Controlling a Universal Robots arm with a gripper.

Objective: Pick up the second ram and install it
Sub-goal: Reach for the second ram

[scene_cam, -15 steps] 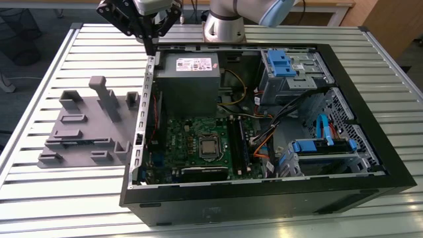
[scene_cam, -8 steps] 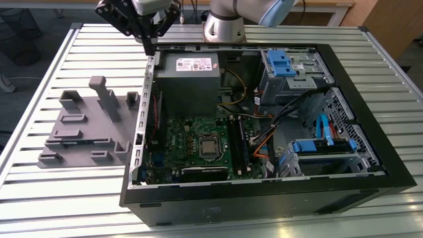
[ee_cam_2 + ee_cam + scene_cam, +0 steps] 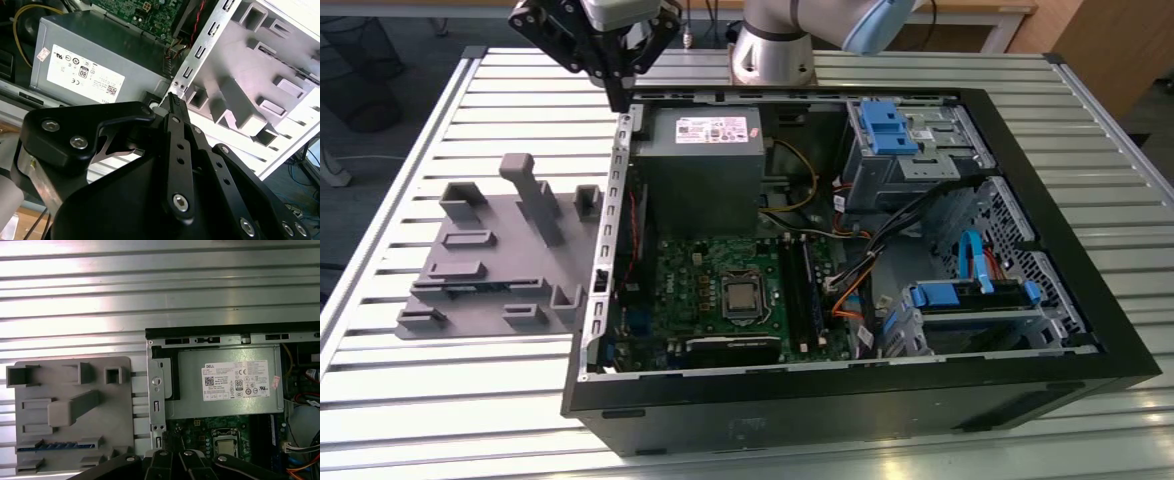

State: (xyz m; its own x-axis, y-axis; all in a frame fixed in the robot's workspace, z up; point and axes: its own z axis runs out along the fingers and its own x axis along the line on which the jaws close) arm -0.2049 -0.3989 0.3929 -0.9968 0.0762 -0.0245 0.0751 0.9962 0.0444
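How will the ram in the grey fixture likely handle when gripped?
The ram looks thin and flat, so probably light and stiff. Seated edge-up in a slot of the grey fixture, it likely won't roll, but may bind if pulled askew.

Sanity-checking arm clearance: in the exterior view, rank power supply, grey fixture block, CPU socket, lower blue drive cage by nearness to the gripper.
From the gripper:
1. Power supply, just inside the case wall.
2. Grey fixture block, outside the case, exterior view's left.
3. CPU socket, middle of the motherboard.
4. Lower blue drive cage, exterior view's far right.
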